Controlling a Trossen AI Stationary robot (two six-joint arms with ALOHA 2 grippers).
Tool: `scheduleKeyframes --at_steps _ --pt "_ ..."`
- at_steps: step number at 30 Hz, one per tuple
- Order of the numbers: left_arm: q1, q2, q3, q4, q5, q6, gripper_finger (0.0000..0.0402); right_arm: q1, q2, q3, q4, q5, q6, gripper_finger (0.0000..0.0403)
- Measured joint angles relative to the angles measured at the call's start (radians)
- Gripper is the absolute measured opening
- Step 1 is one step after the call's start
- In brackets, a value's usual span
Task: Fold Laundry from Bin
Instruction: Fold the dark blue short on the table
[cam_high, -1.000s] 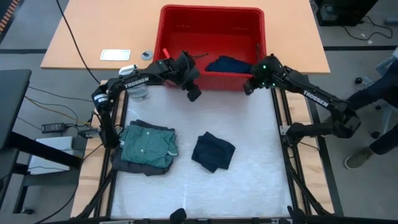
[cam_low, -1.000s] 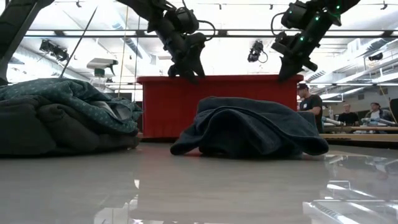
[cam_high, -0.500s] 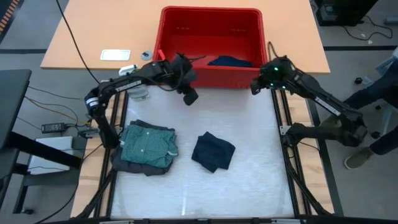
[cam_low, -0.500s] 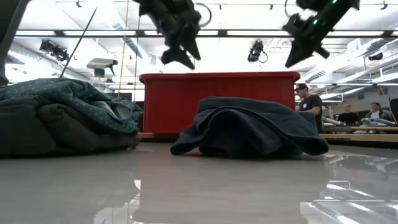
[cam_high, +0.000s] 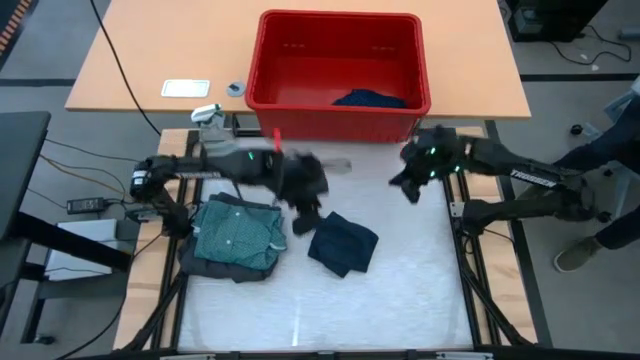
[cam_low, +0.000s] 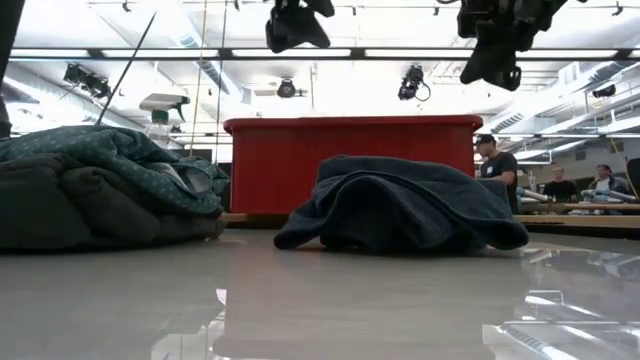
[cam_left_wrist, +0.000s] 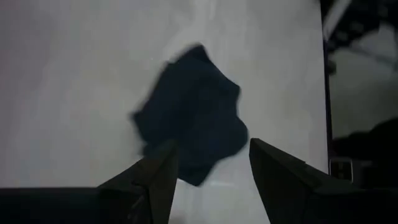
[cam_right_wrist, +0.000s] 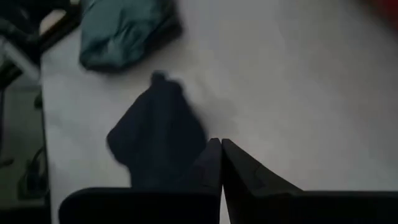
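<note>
The red bin stands at the table's far side with a navy piece inside. On the white mat a folded teal-green T-shirt lies on a dark grey piece. A folded dark navy piece lies flat at the mat's middle. My left gripper hangs open and empty above that piece's far left corner. My right gripper is shut and empty, in the air over the mat's right part.
A white card and a small round thing lie on the wooden table left of the bin. A person sits beyond the right edge. Bare mat stretches toward the near edge.
Both grippers have swung away from the bin's near rim toward the table's near edge and risen a little. The left one, still open, now hangs over the folded navy piece. The right one, still shut, has come over the mat's right part. The laundry has not moved.
</note>
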Motion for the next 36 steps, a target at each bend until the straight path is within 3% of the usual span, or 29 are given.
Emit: scheduleKeyframes --at_steps 5,9,13,17,25,31,36 --pt "-0.151 0.075 0.0 0.002 -0.091 -0.054 0.0201 0.238 0.032 -0.112 0.145 0.068 0.12 0.0014" --pt "-0.227 0.154 0.0 0.001 -0.107 -0.031 0.0201 0.422 0.075 -0.189 0.24 0.169 0.173 0.0027" --pt "-0.268 0.233 0.0 0.012 -0.123 0.053 0.0201 0.571 0.15 -0.213 0.319 0.243 0.203 0.0063" --pt "-0.279 0.301 0.0 0.028 -0.22 0.146 0.0201 0.687 0.247 -0.201 0.381 0.328 0.197 0.0113" --pt "-0.258 0.367 0.0 0.046 -0.223 0.181 0.0229 0.804 0.443 -0.199 0.559 0.421 0.279 0.0184" --pt "-0.244 0.402 0.001 0.066 -0.217 0.181 0.0232 0.83 0.576 -0.199 0.626 0.42 0.338 0.0183" --pt "-0.225 0.432 0.001 0.072 -0.217 0.184 0.0204 0.828 0.673 -0.199 0.698 0.421 0.373 0.0168"
